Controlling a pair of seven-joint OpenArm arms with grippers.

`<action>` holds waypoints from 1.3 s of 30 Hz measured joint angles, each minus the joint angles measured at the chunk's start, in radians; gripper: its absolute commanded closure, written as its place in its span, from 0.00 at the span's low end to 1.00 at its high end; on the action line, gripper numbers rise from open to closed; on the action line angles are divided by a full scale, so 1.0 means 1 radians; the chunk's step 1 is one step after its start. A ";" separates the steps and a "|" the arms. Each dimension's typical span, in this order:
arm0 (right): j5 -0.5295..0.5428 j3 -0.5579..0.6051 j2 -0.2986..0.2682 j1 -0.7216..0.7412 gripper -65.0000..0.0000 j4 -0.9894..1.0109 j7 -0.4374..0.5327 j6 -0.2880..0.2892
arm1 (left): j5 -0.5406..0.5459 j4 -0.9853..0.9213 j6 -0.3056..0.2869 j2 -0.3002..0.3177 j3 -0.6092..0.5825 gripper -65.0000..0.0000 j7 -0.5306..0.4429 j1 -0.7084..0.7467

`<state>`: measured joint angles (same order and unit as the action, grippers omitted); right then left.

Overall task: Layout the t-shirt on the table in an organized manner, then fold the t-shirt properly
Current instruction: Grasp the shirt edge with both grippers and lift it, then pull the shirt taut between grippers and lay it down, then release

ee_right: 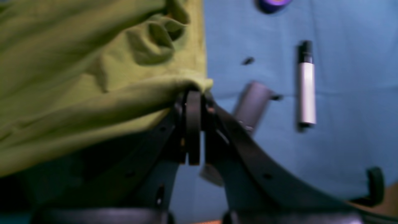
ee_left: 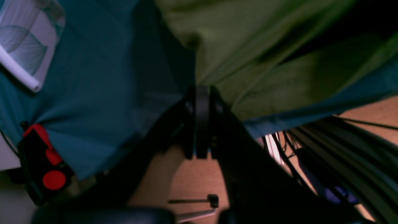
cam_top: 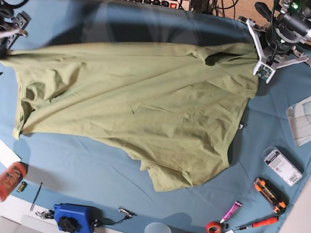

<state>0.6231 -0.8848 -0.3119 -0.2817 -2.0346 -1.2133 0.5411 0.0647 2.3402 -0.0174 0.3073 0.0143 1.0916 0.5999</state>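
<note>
Both arms are dark metal with black, curved, two-fingered ends. The left gripper (ee_left: 202, 93) and right gripper (ee_right: 193, 96) show small screw holes; black cables trail behind the left arm.

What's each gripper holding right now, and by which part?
Both hold the t-shirt. The right gripper is shut on a bunched fabric edge; the left gripper pinches its opposite edge. Which part of the garment cannot be told.

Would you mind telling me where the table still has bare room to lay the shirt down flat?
The widest bare patch of the table lies between the t-shirt hem and the blue box. A narrower strip runs along the far edge behind the shirt. The right side is crowded by the booklet, cutter and tape roll.
</note>
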 measured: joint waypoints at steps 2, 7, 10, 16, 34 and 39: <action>0.003 -0.026 0.001 -0.001 1.00 0.000 -0.019 0.011 | 0.001 0.000 0.000 0.000 0.000 1.00 -0.003 0.000; 0.007 -0.029 0.002 0.000 1.00 0.000 -0.021 0.015 | 0.009 0.000 -0.010 0.000 0.000 1.00 -0.065 -0.013; 0.007 -0.029 0.002 0.000 1.00 0.000 0.002 0.015 | 0.008 0.000 -0.013 0.000 0.000 1.00 -0.109 -0.049; -0.032 0.013 0.002 0.000 1.00 0.000 0.040 0.014 | 0.008 0.000 -0.013 0.000 0.000 1.00 -0.176 -0.120; -0.335 0.325 0.002 0.377 1.00 0.397 0.184 -0.040 | 0.035 -0.217 -0.074 0.000 -0.001 1.00 -0.318 -0.377; -0.367 0.325 0.001 0.490 1.00 0.579 0.222 -0.042 | 0.074 -0.391 -0.102 0.000 -0.001 1.00 -0.337 -0.474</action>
<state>0.2562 -0.5602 -0.3107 0.2081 -1.4555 -0.9909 0.4995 0.1383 1.9488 -0.1196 0.3073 0.0132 0.7547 0.1261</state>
